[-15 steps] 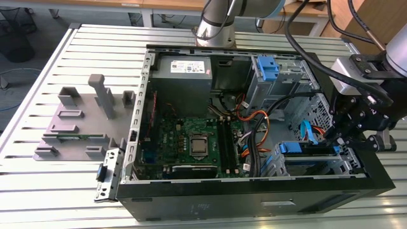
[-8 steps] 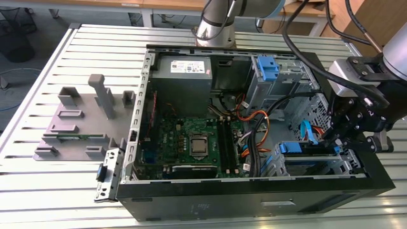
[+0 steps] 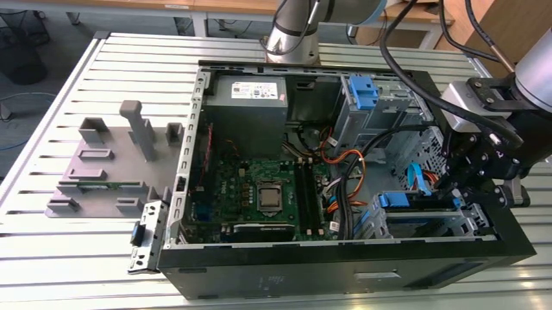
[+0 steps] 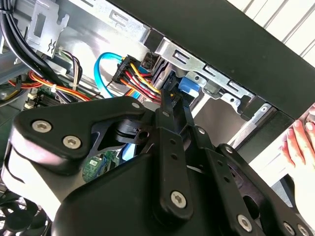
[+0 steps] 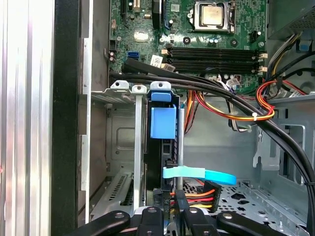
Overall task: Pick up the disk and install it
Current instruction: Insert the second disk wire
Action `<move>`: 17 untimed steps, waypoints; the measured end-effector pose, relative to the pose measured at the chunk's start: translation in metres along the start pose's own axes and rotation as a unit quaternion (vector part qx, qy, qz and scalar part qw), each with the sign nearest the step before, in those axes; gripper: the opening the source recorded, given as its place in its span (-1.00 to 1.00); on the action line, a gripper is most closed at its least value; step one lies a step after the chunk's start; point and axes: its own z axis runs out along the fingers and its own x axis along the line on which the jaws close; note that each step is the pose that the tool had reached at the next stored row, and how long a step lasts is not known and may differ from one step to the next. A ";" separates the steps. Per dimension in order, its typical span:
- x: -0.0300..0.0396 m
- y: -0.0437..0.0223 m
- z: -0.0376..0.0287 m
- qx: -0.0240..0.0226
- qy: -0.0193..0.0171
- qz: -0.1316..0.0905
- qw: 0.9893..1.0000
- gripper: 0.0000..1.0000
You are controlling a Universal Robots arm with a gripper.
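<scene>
- We see the arm reaching in from the exterior view's right, its wrist bent down over the open computer case [image 3: 345,271] that lies on its side on the slatted table [image 3: 52,258].
- The claw [image 3: 470,187] hangs at about four o'clock of the case, just above the lower drive cage [image 3: 427,219], near the case's outer wall.
- In the first wrist view the claw [image 5: 170,209] points down into that cage, its black fingers [image 5: 182,201] close together at the edge of the disk [image 5: 161,147].
- The disk stands on edge inside the cage, its blue carrier tab [image 5: 162,123] facing the motherboard [image 5: 197,29]; we see the same blue tab in the exterior view [image 3: 405,200].
- Whether the fingers actually pinch the disk or merely sit pressed together against it, we cannot tell: the contact is hidden by the claw's own linkage.
- In the second wrist view the claw [image 4: 170,101] has its tips touching the blue carrier [image 4: 188,87], beside the bundle of coloured power wires [image 4: 140,76] and a light blue data cable [image 4: 101,69].
- A person's hand [image 4: 301,147] rests at about three o'clock in the second wrist view, outside the case wall.
- At about ten o'clock of the case, in the exterior view, sits the grey power supply [image 3: 250,97], with an upper drive cage and a blue bracket [image 3: 364,90] at one o'clock.
- A grey fixture block [image 3: 112,161] stands on the table at nine o'clock, right beside the case.
</scene>
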 end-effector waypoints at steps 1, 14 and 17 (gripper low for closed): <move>0.0000 0.0000 0.0000 0.000 0.000 0.000 1.000 -0.53; -0.0001 0.0000 -0.0031 0.000 0.000 0.000 1.000 -0.67; -0.0001 0.0000 -0.0052 0.000 0.000 0.000 1.000 -0.67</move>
